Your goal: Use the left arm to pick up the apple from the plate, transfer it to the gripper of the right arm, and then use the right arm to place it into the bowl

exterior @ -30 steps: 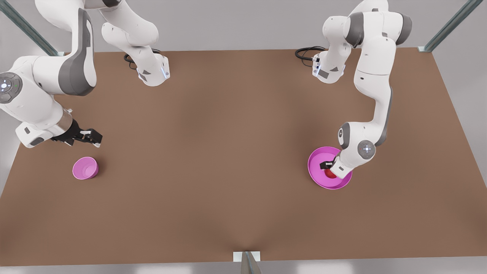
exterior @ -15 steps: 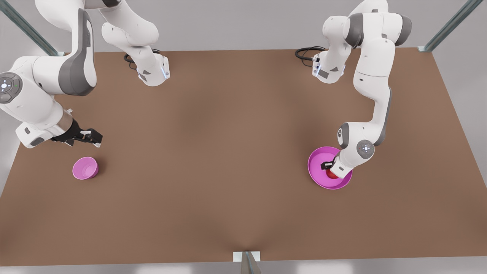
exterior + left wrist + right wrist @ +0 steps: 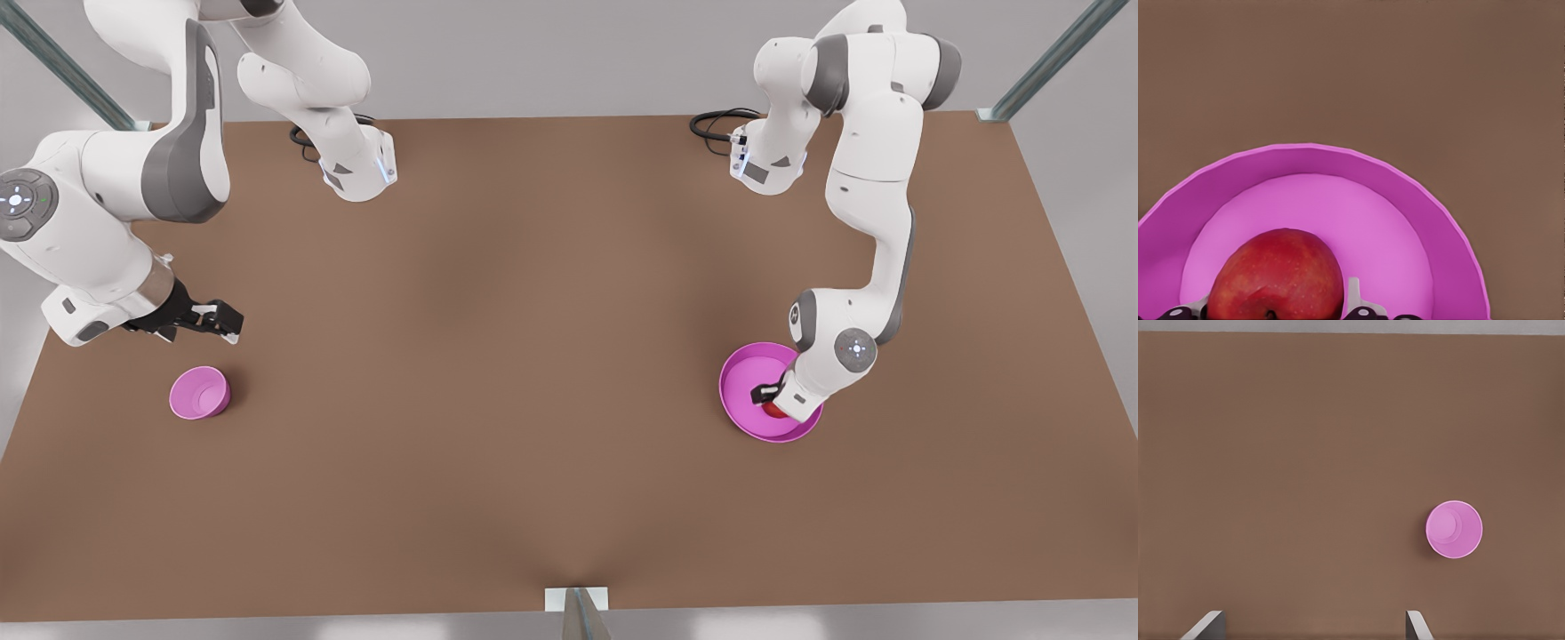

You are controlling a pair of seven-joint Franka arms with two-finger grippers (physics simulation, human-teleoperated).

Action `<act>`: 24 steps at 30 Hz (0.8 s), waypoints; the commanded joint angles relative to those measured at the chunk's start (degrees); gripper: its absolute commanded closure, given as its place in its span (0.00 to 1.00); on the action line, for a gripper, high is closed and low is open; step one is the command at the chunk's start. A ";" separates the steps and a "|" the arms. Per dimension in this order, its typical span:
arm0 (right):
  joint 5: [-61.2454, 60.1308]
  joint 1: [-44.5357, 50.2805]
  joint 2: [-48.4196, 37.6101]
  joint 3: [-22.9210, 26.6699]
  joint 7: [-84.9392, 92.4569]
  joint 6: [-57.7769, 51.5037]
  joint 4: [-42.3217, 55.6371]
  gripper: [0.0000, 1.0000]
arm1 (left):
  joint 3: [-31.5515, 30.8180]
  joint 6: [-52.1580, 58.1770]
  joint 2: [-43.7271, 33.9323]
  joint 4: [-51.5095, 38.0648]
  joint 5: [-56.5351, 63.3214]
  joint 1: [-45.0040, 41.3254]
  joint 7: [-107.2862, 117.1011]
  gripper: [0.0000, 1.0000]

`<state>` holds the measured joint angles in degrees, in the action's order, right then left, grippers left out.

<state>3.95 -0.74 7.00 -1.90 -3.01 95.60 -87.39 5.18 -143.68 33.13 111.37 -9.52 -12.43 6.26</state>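
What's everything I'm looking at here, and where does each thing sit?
table: one, brown, under everything.
plate: one, magenta-pink, on the front view's right.
apple: one, red, lying on the plate.
bowl: one, small magenta-pink, on the front view's left.
cables: black, by the arm bases at the table's far edge.
left end effector: one, black, down in the plate, fingers either side of the apple.
right end effector: one, black, open, waiting above the table near the bowl.

I see apple (image 3: 1276, 275) in plate (image 3: 742, 373), counter's (image 3: 551, 356) front-view right, w/ left gripper (image 3: 772, 397) on it; bowl (image 3: 199, 392) far left, right gripper (image 3: 206, 320) just behind.
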 commanded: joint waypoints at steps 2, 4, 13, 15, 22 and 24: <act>-1.23 -0.22 -0.06 0.05 0.37 0.03 0.03 0.00 | 0.00 -0.28 0.18 -0.72 0.12 -0.05 0.95 0.14; -1.23 -0.22 -0.06 0.05 0.37 -0.06 0.03 0.00 | 0.00 -0.28 0.44 -0.80 0.12 -0.05 0.86 0.15; -1.23 -0.05 -0.06 0.05 0.28 -0.06 0.03 0.00 | 0.00 -0.72 0.62 -0.80 0.12 0.04 0.86 0.27; -1.23 0.04 -0.06 0.05 0.28 -0.06 0.03 0.00 | 0.00 -1.16 0.88 -0.80 0.12 0.04 0.86 0.28; -1.23 0.04 -0.06 0.05 0.19 -0.06 0.03 0.00 | 0.00 -1.42 1.24 -0.80 0.12 -0.05 0.77 0.30; -1.23 0.04 -0.06 -0.04 0.11 -0.06 0.03 0.00 | 0.00 -1.16 0.45 -0.80 0.20 -0.05 0.60 0.30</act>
<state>2.76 -0.74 7.00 -1.93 -2.85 95.56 -87.36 5.19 -145.00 33.50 110.58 -8.79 -12.51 8.08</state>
